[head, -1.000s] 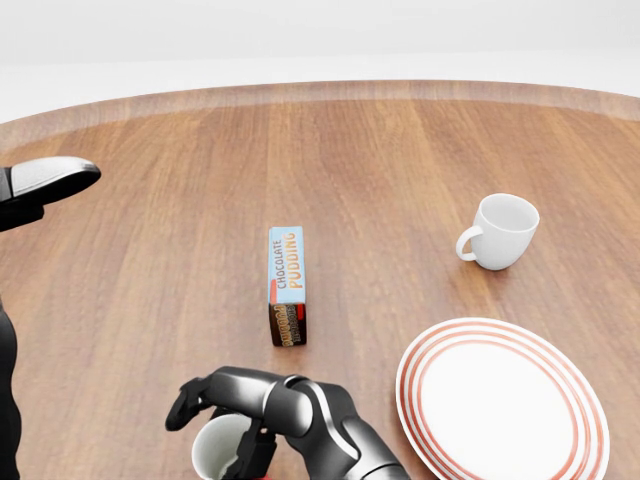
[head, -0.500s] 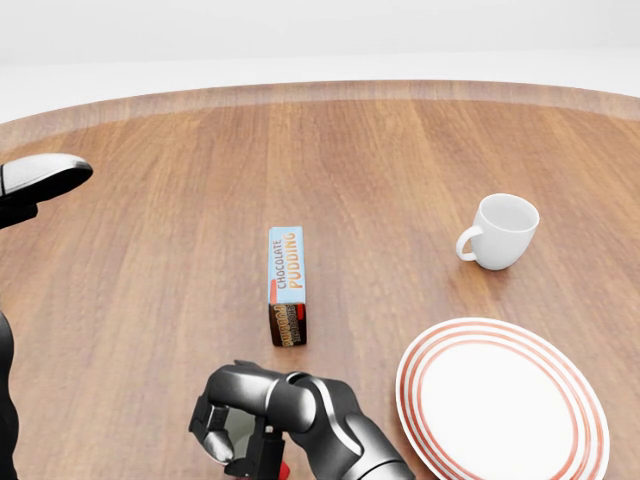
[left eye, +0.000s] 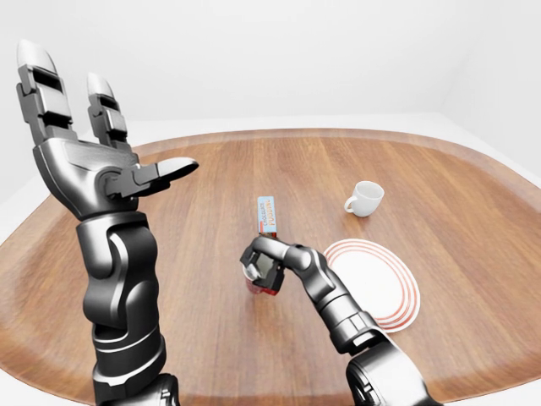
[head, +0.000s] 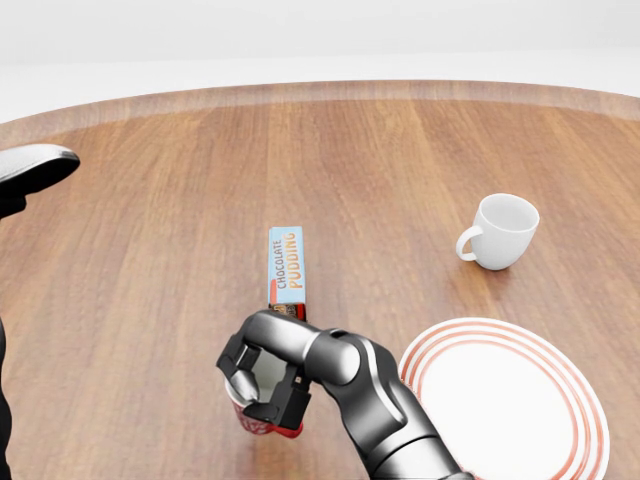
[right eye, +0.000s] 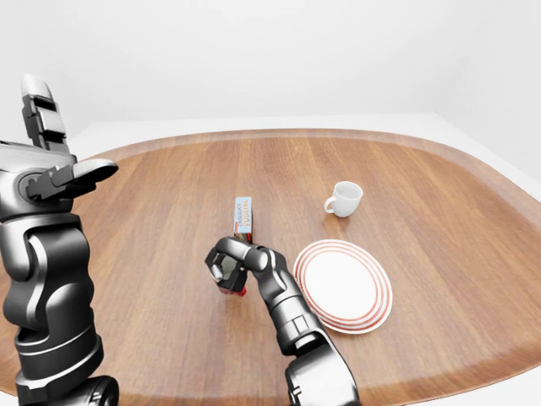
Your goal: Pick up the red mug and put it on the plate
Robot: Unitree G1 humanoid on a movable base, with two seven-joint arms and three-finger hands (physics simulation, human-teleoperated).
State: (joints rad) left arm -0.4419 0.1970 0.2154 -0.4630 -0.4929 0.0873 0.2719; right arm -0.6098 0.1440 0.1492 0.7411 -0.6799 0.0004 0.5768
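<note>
**Right hand clamped on the red mug**

Right hand in our head view wraps the red mug (mostly hidden), left of the plate.

Our left-eye view shows our left hand raised, fingers spread, and a white mug above the plate.

head view close, looking down; eye views wider, sharing table

Two mugs, red mug and white mug, one plate, one pudding box
</note>
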